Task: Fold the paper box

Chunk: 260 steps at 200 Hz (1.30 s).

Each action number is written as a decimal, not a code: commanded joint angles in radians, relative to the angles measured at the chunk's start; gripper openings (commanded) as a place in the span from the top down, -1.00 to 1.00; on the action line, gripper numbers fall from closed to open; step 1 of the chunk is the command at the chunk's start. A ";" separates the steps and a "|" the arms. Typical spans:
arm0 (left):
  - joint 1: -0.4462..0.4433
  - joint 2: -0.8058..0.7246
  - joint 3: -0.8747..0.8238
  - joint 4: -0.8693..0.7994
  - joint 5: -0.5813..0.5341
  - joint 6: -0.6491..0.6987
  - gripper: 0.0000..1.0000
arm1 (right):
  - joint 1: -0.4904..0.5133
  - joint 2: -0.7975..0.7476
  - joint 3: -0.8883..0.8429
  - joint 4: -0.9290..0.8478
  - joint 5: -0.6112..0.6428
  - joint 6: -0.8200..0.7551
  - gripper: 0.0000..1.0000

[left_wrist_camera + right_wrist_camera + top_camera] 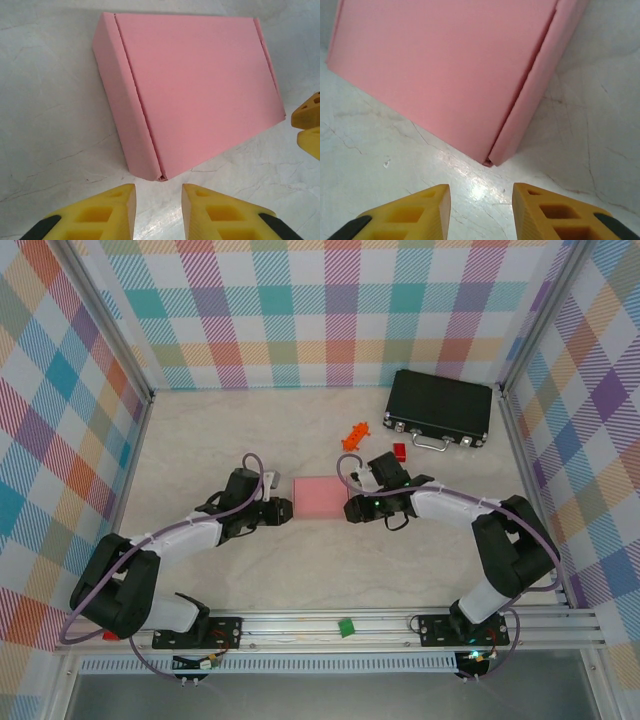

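The paper box (320, 497) lies flat in the middle of the table as a closed pink rectangle with its side flaps tucked in. My left gripper (285, 510) sits just off its left edge, low over the table. In the left wrist view the box (195, 85) is a little ahead of the gripper (158, 192), whose yellow fingers are open with only bare table between them. My right gripper (352, 508) is at the box's right edge. In the right wrist view it (481, 192) is open and empty, a short way from a corner of the box (445, 65).
A black case (440, 407) with a handle stands at the back right. An orange toy (354, 433) and a small red block (400, 451) lie between it and the box. Plaid walls close three sides. A green piece (346, 626) sits on the front rail.
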 commanded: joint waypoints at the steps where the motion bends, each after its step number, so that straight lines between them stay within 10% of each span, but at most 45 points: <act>1: -0.003 -0.021 0.003 0.042 -0.003 0.026 0.40 | 0.004 -0.030 0.007 0.015 0.015 0.011 0.23; 105: 0.007 -0.046 0.146 -0.218 -0.541 -0.022 0.10 | -0.015 -0.066 0.071 -0.103 0.567 0.141 0.15; 163: 0.075 -0.082 0.171 -0.266 -0.740 0.029 -0.34 | -0.129 -0.064 0.093 -0.158 0.639 0.160 0.05; 260: 0.310 -0.009 0.159 -0.128 -0.743 0.163 -0.53 | -0.440 -0.110 0.016 -0.011 0.537 0.026 -0.03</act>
